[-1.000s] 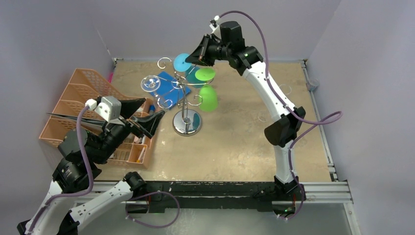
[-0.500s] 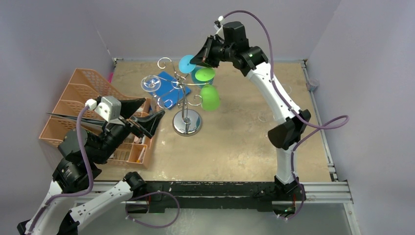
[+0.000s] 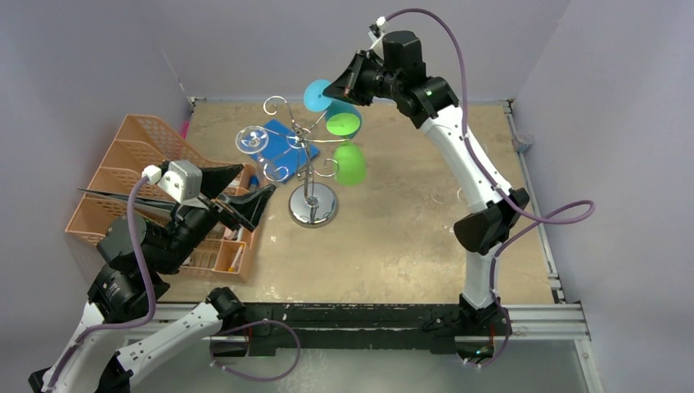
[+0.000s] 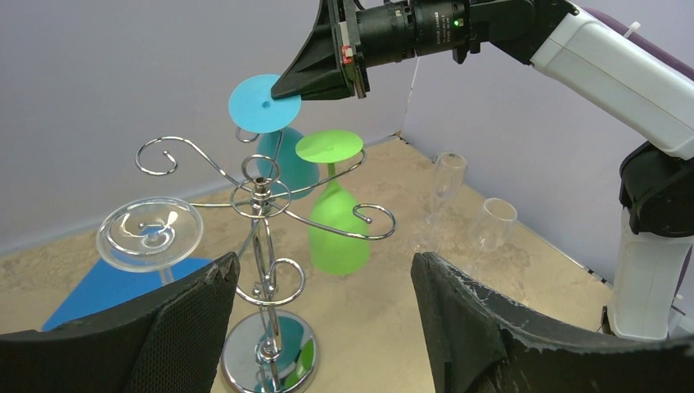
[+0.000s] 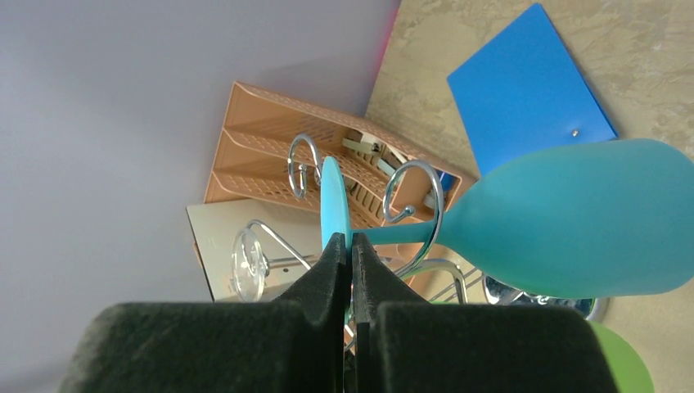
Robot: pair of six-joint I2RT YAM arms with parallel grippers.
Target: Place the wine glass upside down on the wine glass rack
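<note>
The teal wine glass (image 5: 573, 217) is held upside down at the far side of the wine glass rack (image 3: 313, 206), its round foot pinched edge-on between the closed fingers of the right gripper (image 5: 352, 246). Its stem is seen against a curled arm end; whether it is seated there cannot be told. A green wine glass (image 3: 350, 164) and a clear wine glass (image 3: 252, 137) are hung inverted on other arms. The left gripper (image 4: 323, 270) is seen spread wide and empty beside the orange organizer (image 3: 123, 164), above the tabletop (image 3: 393, 229)
</note>
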